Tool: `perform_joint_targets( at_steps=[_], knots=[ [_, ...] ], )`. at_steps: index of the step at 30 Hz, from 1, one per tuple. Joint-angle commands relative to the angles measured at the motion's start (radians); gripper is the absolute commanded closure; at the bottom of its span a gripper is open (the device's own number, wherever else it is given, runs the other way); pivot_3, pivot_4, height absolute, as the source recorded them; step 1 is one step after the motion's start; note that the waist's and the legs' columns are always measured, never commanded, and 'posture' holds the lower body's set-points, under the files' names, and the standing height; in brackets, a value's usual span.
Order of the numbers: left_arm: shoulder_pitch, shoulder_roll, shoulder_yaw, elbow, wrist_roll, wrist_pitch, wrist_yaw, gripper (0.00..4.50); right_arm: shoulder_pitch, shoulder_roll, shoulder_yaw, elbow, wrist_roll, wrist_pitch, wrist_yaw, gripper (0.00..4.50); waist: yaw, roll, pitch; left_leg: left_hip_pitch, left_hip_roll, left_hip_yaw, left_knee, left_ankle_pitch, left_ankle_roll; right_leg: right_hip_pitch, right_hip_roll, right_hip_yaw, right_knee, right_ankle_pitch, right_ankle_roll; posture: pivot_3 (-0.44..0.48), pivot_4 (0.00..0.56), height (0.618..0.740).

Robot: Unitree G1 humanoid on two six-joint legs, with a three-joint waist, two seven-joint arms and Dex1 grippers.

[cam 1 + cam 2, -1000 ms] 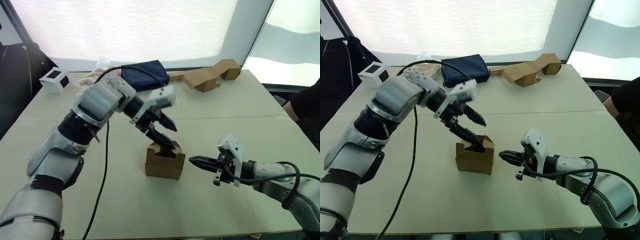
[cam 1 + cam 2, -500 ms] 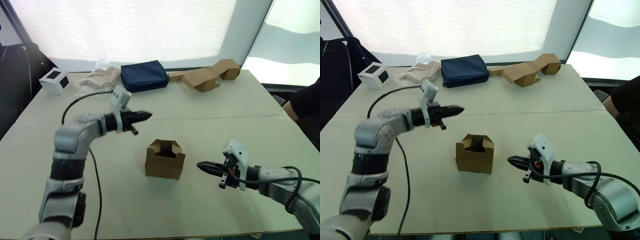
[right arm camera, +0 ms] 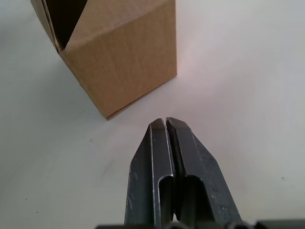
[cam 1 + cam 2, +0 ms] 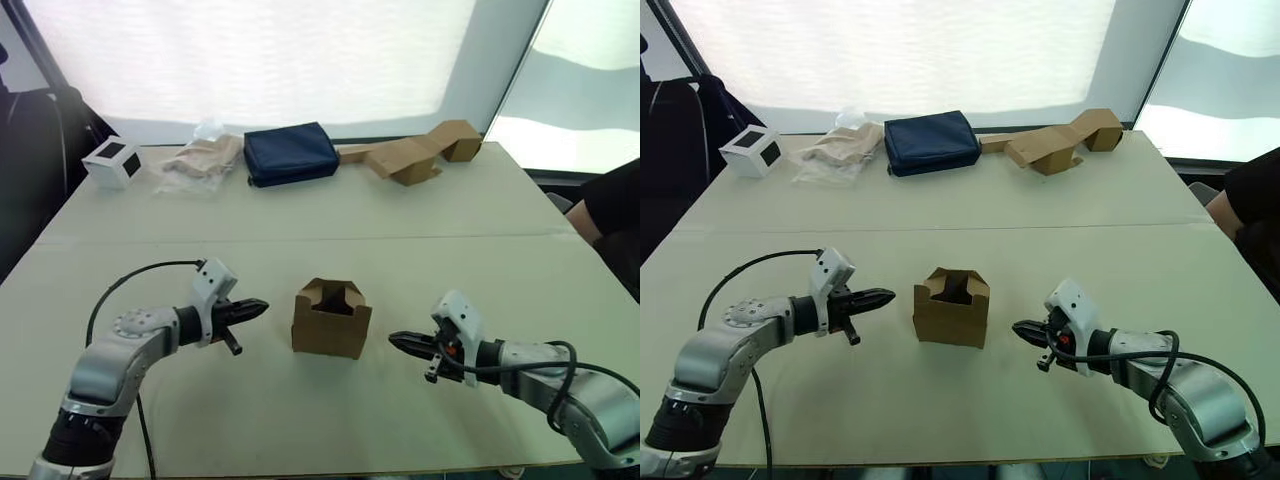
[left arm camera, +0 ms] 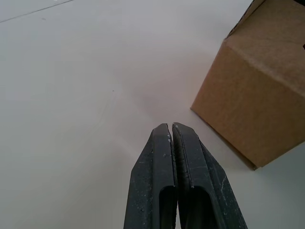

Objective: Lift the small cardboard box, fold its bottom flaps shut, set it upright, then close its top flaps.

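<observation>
While the small plain brown cardboard box [image 4: 331, 318] sits upright mid-tabletop [image 4: 300, 215], top partly open, I see my left hand [image 4: 258, 306] and right hand [image 4: 397, 341] flanking it, fingers pressed together, empty.

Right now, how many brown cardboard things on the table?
2: the small cardboard box between the shut left gripper and right gripper; a long bent cardboard piece at the far edge.

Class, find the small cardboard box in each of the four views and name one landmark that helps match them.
Left eye view: small cardboard box at table centre.
Right eye view: box centre, between both grippers.
Left wrist view: box beyond the shut fingers.
Right wrist view: box beyond the shut fingers.
Shared landmark: the pale table.
</observation>
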Motion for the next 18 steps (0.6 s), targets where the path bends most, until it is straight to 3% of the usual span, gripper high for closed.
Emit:
perform_joint_targets(
  at_steps=[1,10,18],
  knots=[
    [0.025,-0.008,-0.049,-0.060,0.000,-0.027,0.007,4.42,-0.029,0.020,0.014,-0.012,-0.011,-0.013,0.011,4.50,0.000,0.000,0.000,0.000,0.000,0.000,0.000,0.000,0.000,0.000,0.000,0.000,0.000,0.000,0.000,0.000,0.150,0.740],
    [0.088,-0.060,-0.135,-0.122,-0.015,-0.019,0.046,4.42,-0.115,0.062,0.082,0.076,-0.077,-0.048,0.041,4.50,0.001,0.000,0.000,0.000,0.000,0.000,0.000,0.000,0.000,0.000,0.000,0.000,0.000,0.000,0.000,0.000,0.150,0.740],
    [0.077,-0.047,-0.142,-0.106,-0.021,-0.020,0.031,4.42,-0.186,0.072,0.102,0.180,-0.131,-0.101,0.104,4.50,0.000,0.000,0.000,0.000,0.000,0.000,0.000,0.000,0.000,0.000,0.000,0.000,0.000,0.000,0.000,0.000,0.150,0.740]
  ],
)
